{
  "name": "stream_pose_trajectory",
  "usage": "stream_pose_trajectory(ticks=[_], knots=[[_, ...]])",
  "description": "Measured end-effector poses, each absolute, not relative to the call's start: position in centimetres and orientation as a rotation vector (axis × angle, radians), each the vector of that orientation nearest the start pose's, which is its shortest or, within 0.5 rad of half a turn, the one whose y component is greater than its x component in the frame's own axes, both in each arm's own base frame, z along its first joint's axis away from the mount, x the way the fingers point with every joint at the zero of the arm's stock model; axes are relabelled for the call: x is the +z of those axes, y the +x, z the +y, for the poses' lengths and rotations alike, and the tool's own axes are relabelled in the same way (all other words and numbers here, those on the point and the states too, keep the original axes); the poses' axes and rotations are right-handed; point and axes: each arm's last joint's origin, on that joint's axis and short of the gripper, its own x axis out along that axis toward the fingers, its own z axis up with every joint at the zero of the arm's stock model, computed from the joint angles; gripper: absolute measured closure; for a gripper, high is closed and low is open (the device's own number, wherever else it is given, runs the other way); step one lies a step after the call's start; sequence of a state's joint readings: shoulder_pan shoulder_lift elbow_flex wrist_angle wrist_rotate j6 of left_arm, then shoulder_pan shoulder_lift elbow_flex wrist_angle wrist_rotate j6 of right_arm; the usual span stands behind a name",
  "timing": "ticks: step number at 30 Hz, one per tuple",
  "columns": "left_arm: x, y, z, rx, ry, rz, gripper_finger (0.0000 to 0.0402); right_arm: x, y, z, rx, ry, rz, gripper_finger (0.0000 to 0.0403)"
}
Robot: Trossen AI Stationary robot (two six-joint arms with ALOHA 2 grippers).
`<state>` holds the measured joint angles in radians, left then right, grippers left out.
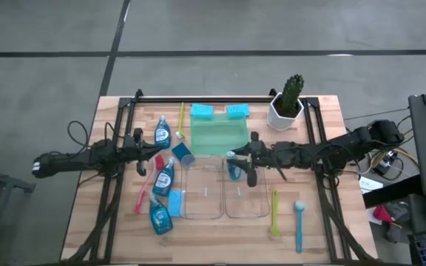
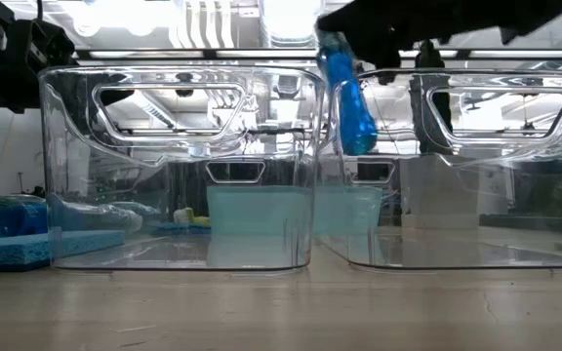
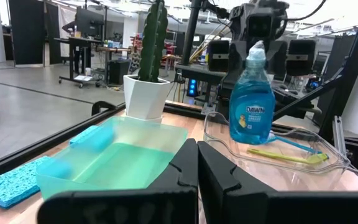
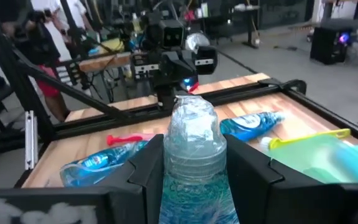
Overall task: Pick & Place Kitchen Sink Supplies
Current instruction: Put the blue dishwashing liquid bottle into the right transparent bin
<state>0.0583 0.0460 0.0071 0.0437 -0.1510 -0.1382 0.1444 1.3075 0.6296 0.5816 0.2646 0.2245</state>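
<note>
Right hand (image 1: 237, 164) grips a "Dawn"-labelled blue bottle (image 3: 252, 102).

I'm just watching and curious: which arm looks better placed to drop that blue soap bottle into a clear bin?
The right one. Its gripper is gripping the blue soap bottle, held above the right clear bin. The left gripper is shut and empty, off beside the green tray.

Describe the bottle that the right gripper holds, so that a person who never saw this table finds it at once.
Find the two clear bins at the table's middle, in front of the green tray. Above the right bin's back edge, the right gripper holds a small bottle of blue liquid. It alone is lifted; the other bottles lie on the left.
</note>
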Motion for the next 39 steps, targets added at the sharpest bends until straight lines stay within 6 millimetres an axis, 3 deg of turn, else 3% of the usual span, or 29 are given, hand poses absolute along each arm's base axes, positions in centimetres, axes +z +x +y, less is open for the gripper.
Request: stream_pose_trajectory(ticks=[7,16,39], knots=[[16.6,9.9,1.0,0.209,-0.138,-0.018,0.0401,22.2,25.2,2.9,-0.121,0.223,0.034,0.0261],[16.6,9.9,1.0,0.209,-0.138,-0.017,0.0401,20.3,24.1,2.8,-0.112,0.157,0.065,0.0263],[16.6,9.9,1.0,0.209,-0.138,-0.017,0.0401,14.9,25.7,3.1,-0.088,0.139,0.067,0.0261]])
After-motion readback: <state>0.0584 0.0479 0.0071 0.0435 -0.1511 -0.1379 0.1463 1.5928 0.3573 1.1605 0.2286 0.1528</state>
